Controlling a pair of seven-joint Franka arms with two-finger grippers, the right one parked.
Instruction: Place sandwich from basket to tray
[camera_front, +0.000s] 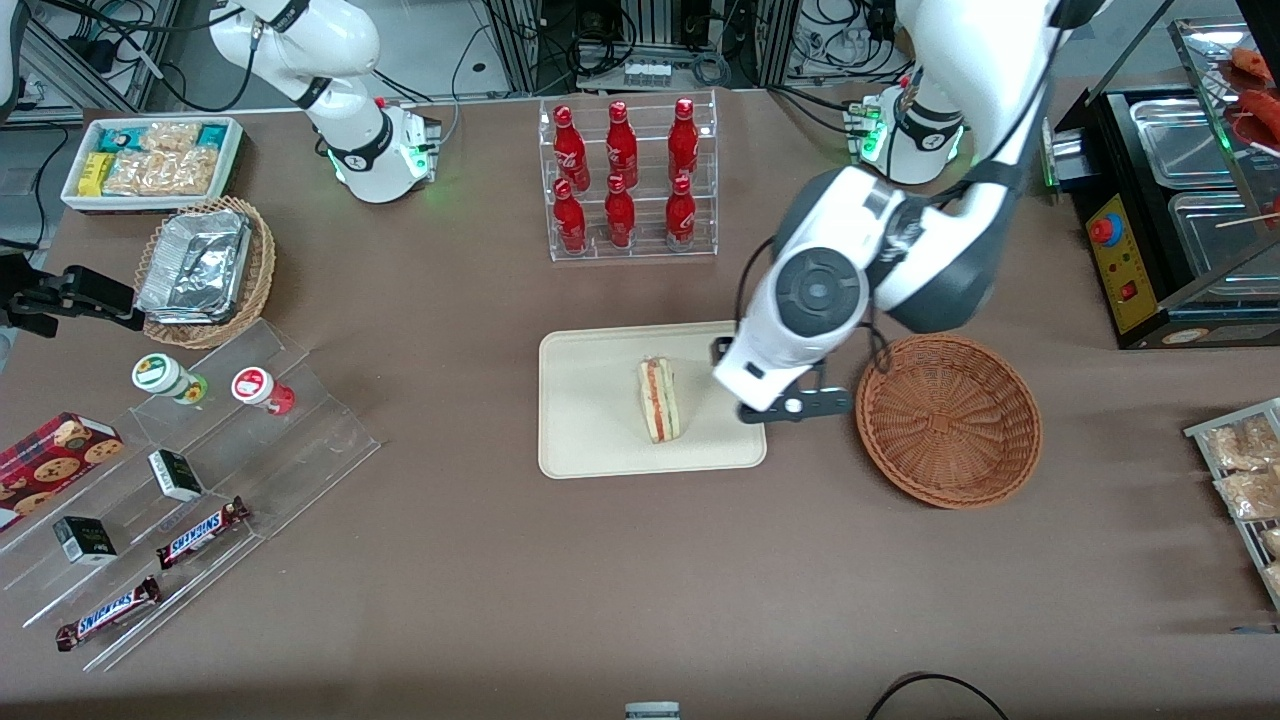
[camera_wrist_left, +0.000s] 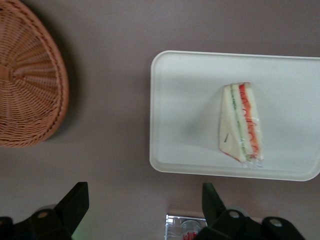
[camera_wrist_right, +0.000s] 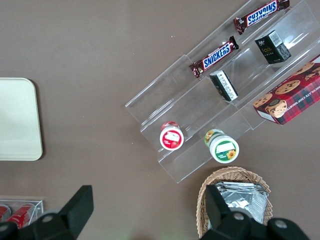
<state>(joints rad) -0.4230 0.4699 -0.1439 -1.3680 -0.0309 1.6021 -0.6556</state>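
The sandwich (camera_front: 660, 400) (camera_wrist_left: 240, 122), a white bread wedge with red and green filling, lies on the cream tray (camera_front: 590, 440) (camera_wrist_left: 185, 100) near its middle. Beside the tray, toward the working arm's end of the table, the reddish-brown wicker basket (camera_front: 948, 420) (camera_wrist_left: 25, 85) stands with nothing in it. My gripper (camera_front: 775, 395) (camera_wrist_left: 145, 205) hovers above the tray's edge nearest the basket, clear of the sandwich. It is open, and bare table and the edge of the clear bottle rack show between its black fingers (camera_wrist_left: 75, 202).
A clear rack of red bottles (camera_front: 628, 180) stands farther from the front camera than the tray. A tan basket of foil trays (camera_front: 205, 270), a white snack bin (camera_front: 150, 160) and an acrylic snack stand (camera_front: 180, 480) lie toward the parked arm's end. A black warmer (camera_front: 1150, 230) flanks the working arm.
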